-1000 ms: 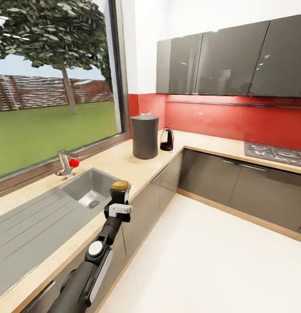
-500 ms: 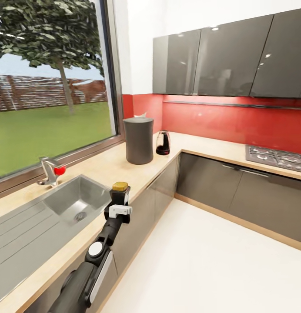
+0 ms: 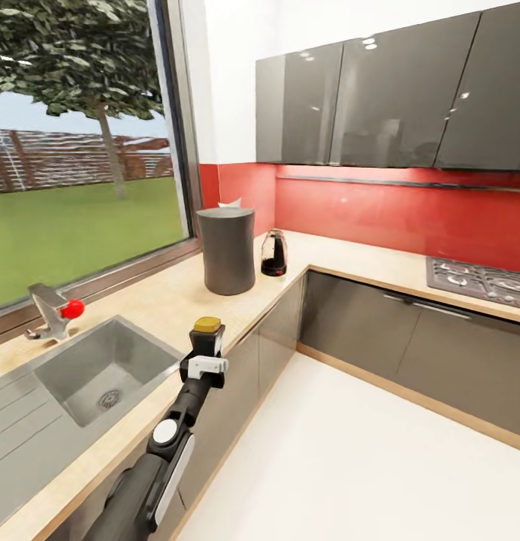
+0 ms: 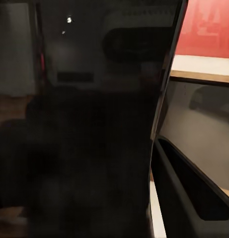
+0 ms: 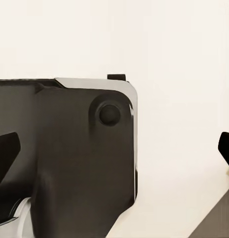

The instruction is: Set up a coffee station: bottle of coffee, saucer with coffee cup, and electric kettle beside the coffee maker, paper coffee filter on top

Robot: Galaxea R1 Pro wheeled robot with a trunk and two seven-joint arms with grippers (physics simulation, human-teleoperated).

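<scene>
The left claw (image 3: 205, 336) is raised in front of the robot, above the near edge of the tabletop (image 3: 177, 297), and is clamped on the coffee bottle (image 3: 207, 325), whose yellow cap shows above the fingers. The bottle is held upright, which suits a carry: the contents stay level and the base is ready to be set down flat. In the left wrist view the dark body of the bottle (image 4: 94, 129) blocks most of the lens, consistent with a grip close to the camera. The electric kettle (image 3: 273, 254), a small dark unit with a glass body, stands at the far corner of the tabletop against the red backsplash (image 3: 380, 210). The coffee maker, a tall grey cylinder, stands just to its left, so the free tabletop nearer the robot and to the right of the coffee maker appears the likelier drop zone. The sink (image 3: 102, 372) and the tap (image 3: 53, 310) lie to the left of the arm, well apart from the coffee maker. The right claw (image 5: 114, 144) points at the pale floor (image 5: 179, 59); its two dark fingertips sit at opposite edges of the right wrist view, so it is spread wide and empty. The bottle is judged to be in transit, not yet delivered.
</scene>
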